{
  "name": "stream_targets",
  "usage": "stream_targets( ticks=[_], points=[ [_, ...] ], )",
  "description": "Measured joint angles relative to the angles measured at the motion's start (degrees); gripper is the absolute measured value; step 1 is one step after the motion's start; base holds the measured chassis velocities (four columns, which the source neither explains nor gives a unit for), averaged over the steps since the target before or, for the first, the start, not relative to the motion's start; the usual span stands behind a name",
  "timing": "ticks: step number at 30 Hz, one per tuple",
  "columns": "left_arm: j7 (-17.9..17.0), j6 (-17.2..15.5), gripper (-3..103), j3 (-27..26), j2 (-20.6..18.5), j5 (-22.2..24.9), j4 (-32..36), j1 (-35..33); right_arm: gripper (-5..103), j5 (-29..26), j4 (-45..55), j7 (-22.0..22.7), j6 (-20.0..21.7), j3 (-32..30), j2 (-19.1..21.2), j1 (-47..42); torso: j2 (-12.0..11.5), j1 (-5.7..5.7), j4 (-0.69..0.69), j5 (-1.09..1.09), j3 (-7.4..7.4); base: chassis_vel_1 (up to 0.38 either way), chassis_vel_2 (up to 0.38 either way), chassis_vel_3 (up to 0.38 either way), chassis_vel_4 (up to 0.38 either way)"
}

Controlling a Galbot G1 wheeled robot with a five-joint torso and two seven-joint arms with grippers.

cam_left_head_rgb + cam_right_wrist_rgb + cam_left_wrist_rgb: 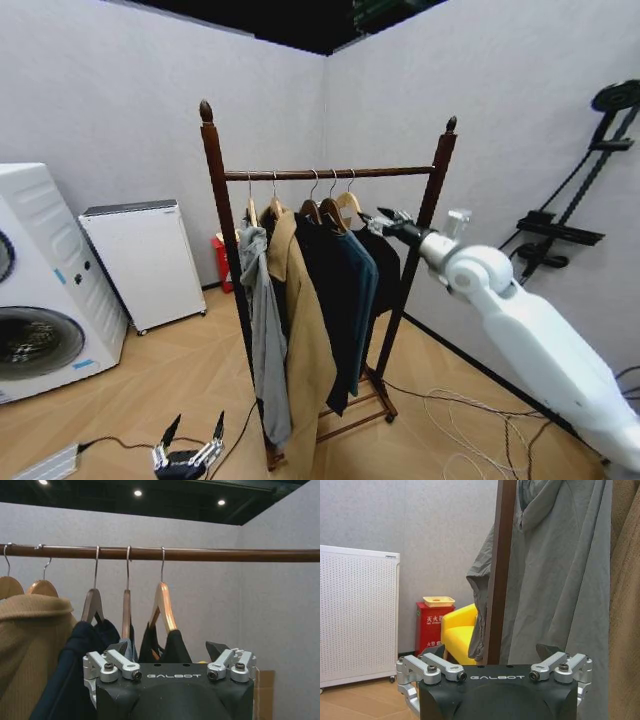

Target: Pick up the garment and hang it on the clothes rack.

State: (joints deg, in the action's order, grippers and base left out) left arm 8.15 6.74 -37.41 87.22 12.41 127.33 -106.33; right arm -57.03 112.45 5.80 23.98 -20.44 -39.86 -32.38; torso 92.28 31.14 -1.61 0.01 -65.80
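Garment: the black jacket hangs on its pale wooden hanger, and the hook is over the bar of the clothes rack. It is the one farthest right of the clothes there.
Right hand: the right hand is up high, just beside the hanger's right shoulder. Its fingers are spread wide and hold nothing.
Left hand: the left hand is low and near, level with the hanging clothes, also wide open with nothing in it.
Neighbours: a dark blue jacket hangs just left of the black one, then a tan coat and a grey hoodie.
What could go wrong: I think the open fingers could bump the hanger and knock its hook off the bar.
Other worry: the arm could snag the cloth and tug the jacket down.
Floor: loose cables lie near the rack's foot and could catch the wheels.
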Motion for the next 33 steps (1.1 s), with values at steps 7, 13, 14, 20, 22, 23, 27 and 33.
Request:
stream_targets(
  ticks=[7, 13, 14, 20, 22, 23, 27, 33],
  points=[
    [0.0, 0.0, 100, 0.0, 0.0, 0.0, 0.0, 0.0, 100, 5.2, 8.9, 0.6, 0.7, -14.0, -4.6, -21.5, 0.0, 0.0, -0.02, 0.02, 0.0, 0.0, 0.0, 0.0, 0.0],
    [0.0, 0.0, 100, 0.0, 0.0, 0.0, 0.0, 0.0, 100, 12.1, 13.5, -2.2, -1.1, -24.3, -11.1, -37.7, 0.0, 0.0, -0.02, -0.01, 0.0, 0.0, 0.0, 0.0, 0.0],
    [0.0, 0.0, 100, 0.0, 0.0, 0.0, 0.0, 0.0, 100, 13.5, 14.1, -2.5, -1.2, -25.2, -12.1, -39.5, 0.0, -0.01, -0.02, -0.01, 0.0, 0.0, 0.0, 0.0, 0.0],
    [0.0, 0.0, 100, 0.0, 0.0, 0.0, 0.0, 0.0, 100, 18.4, 16.0, -2.7, -2.1, -26.4, -15.3, -43.2, 0.0, 0.0, 0.0, -0.02, 0.0, 0.0, 0.0, 0.0, 0.0],
    [0.0, 0.0, 100, 0.0, 0.0, 0.0, 0.0, 0.0, 100, 19.1, 16.3, -2.7, -2.3, -26.5, -15.9, -43.7, 0.0, 0.0, 0.0, -0.02, 0.0, 0.0, 0.0, 0.0, 0.0],
    [0.0, 0.0, 100, 0.0, 0.0, 0.0, 0.0, 0.0, 100, 19.9, 16.5, -2.7, -2.7, -26.5, -16.3, -44.1, 0.0, 0.01, 0.0, -0.02, -0.01, 0.0, 0.0, 0.0, 0.0],
    [0.0, 0.0, 100, 0.0, 0.0, 0.0, 0.0, 0.0, 100, 21.1, 16.7, -2.6, -3.2, -26.4, -17.0, -44.6, 0.0, 0.01, 0.01, -0.02, -0.01, 0.0, 0.0, 0.0, 0.0],
    [0.0, 0.0, 100, 0.0, 0.0, 0.0, 0.0, 0.0, 100, 22.7, 17.0, -2.6, -4.4, -26.4, -17.7, -45.4, 0.0, 0.01, 0.0, -0.02, -0.01, -0.007, -0.008, -0.009, -0.006]
  ],
)
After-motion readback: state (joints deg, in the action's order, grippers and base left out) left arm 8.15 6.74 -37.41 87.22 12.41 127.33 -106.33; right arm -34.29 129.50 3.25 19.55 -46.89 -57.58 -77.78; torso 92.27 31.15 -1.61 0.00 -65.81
